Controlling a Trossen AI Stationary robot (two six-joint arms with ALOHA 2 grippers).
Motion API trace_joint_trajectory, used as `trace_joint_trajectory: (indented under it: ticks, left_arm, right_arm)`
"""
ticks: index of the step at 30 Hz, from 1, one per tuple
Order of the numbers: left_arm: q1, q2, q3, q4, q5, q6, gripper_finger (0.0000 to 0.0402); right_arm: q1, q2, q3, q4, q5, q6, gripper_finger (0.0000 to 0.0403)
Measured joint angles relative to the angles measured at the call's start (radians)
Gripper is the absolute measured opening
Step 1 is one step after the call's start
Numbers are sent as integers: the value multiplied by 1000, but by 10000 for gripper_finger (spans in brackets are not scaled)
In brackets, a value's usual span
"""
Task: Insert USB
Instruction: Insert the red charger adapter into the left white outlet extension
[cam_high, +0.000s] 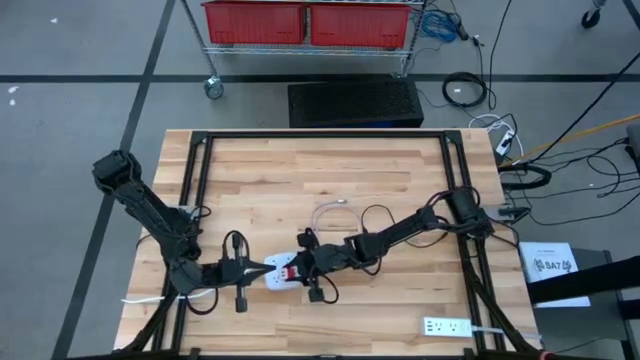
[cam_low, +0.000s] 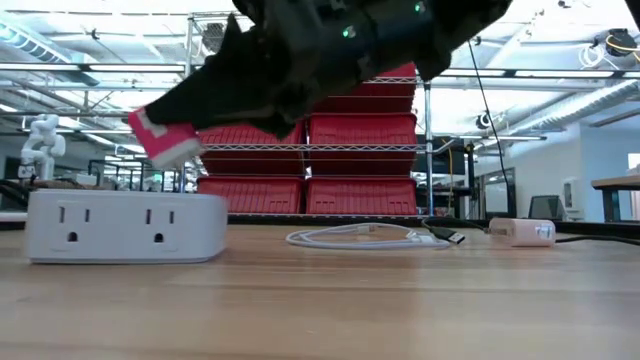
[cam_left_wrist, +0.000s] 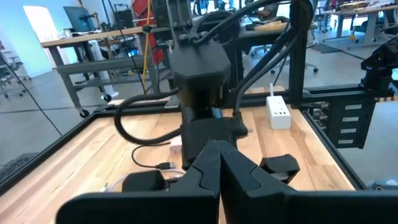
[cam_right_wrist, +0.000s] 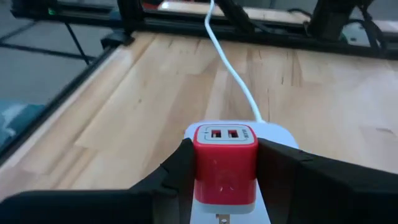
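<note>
A red USB wall charger, with two ports on its grey face, sits between the fingers of my right gripper, which is shut on it. In the low view the charger hangs tilted just above a white power strip that lies flat on the table. The strip's white cord runs away across the wood. My left gripper is shut. Its tips point at the strip's left end and at the right gripper. My right gripper pinches the red charger by its two opposite side walls, one finger on each side. The fingers come from the table's right, slanting down. The charger is lifted clear of the strip and tilted, with a metal prong showing beneath it. My left gripper: its shut tips do not touch the strip.
A coiled white USB cable lies behind the grippers, its plug resting on the wood. A small white adapter lies beyond it. A second power strip lies near the table's right near corner. Black frame rails border the table.
</note>
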Motion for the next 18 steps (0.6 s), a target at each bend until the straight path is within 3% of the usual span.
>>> trace_joint_trajectory:
  ticks: [18]
  left_arm:
    - [1,0,0,-2,0,1,0]
  right_arm:
    - [-3,39,1,169,17,18,110]
